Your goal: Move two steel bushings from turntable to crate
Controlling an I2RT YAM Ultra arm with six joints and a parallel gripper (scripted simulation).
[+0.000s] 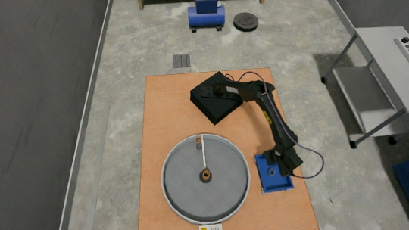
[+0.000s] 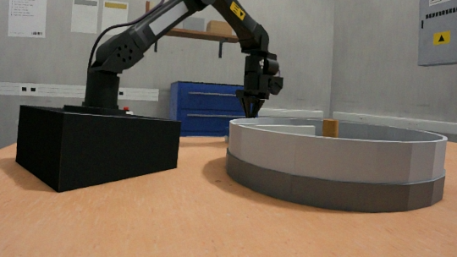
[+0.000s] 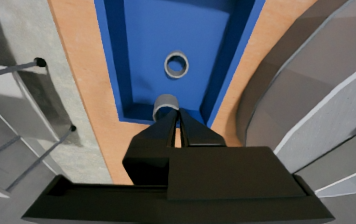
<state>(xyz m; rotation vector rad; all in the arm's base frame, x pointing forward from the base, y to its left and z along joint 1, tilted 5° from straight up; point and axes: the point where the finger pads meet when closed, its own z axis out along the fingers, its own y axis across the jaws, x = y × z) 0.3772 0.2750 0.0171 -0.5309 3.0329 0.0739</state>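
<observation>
The gripper (image 2: 250, 116) (image 3: 178, 112) points down and is shut on the wall of a steel bushing (image 3: 165, 100), held at the near end of the blue crate (image 1: 278, 191) (image 3: 116, 75) in the wrist view. Its fingertips are hidden in the top view and partly behind the turntable's rim in the exterior view. Another steel bushing (image 1: 271, 174) (image 3: 176, 76) stands on the crate's floor. On the turntable (image 1: 165, 180) (image 2: 317, 157), a copper-coloured bushing (image 1: 198, 138) and a grey bushing (image 1: 198, 147) sit close together near the far rim, beside the white bar.
The turntable's raised rim stands close beside the crate. The white bar (image 1: 204, 152) runs from the rim to the hub, where a copper-coloured post (image 1: 205, 175) (image 2: 330, 128) stands up. The arm's black base block (image 1: 216, 107) (image 2: 106, 149) is behind the turntable.
</observation>
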